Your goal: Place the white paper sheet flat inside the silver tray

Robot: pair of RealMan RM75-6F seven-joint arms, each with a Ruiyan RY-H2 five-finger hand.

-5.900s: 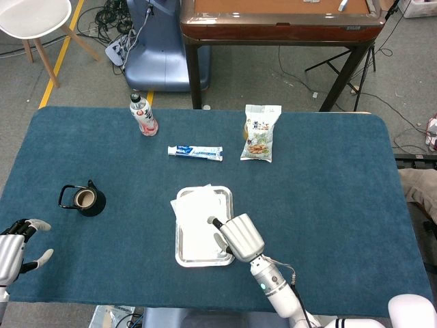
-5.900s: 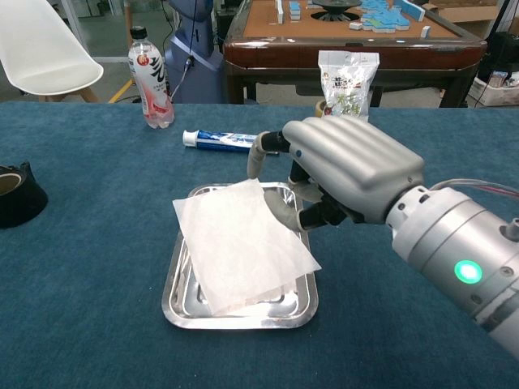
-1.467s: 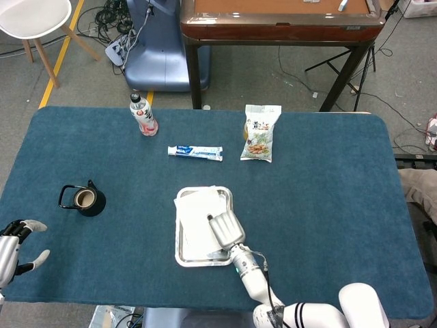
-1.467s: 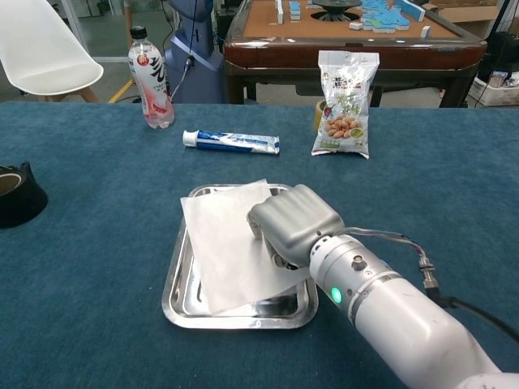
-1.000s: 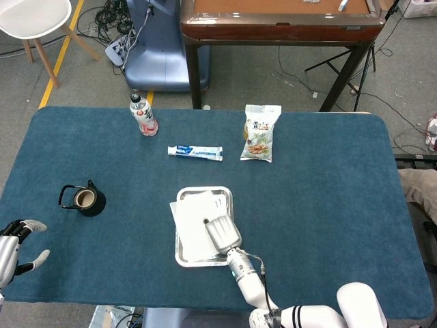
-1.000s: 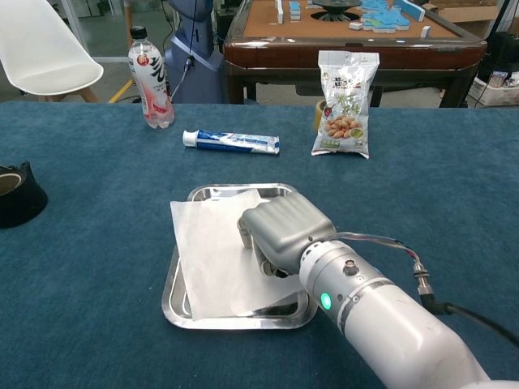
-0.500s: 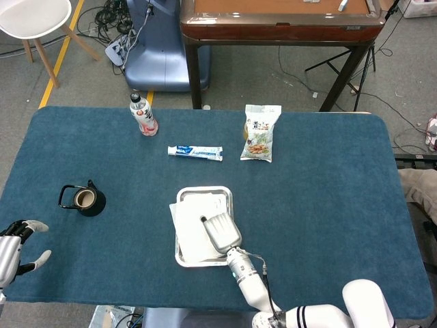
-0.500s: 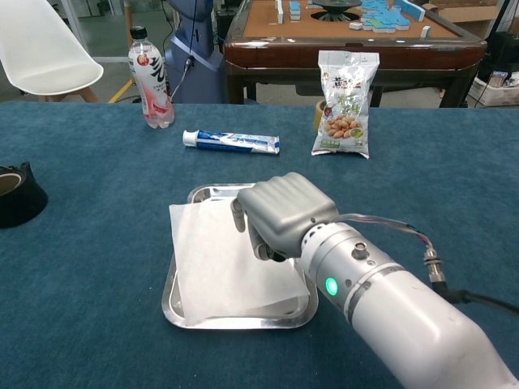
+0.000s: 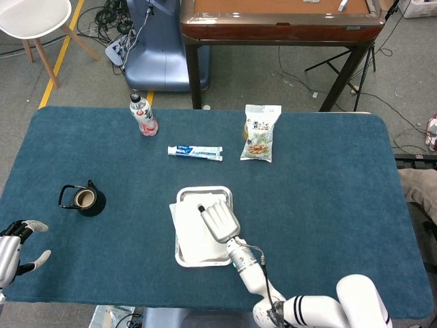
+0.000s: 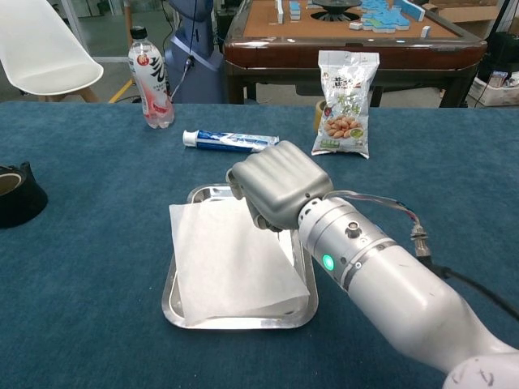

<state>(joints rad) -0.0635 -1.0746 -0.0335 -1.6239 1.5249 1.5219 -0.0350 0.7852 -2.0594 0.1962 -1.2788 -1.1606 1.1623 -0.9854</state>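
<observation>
right hand (image 10: 278, 193): matte silver-grey metal shell, broad rounded back with shallow ridges running along it; dark parts show underneath, between the fingers.
right wrist (image 10: 340, 239): silver cylinder, ringed by a narrow seam, with one small round screw head and a lit green dot on its side.
right forearm (image 10: 409, 304): smooth glossy white casing, widening toward 5 o'clock in the chest view.
cable (image 10: 389, 212): thin bundle of grey and coloured wires arching beside the wrist into a small metal plug.
left hand (image 9: 15, 247): silver palm, black finger segments, pale grey fingertips.
</observation>
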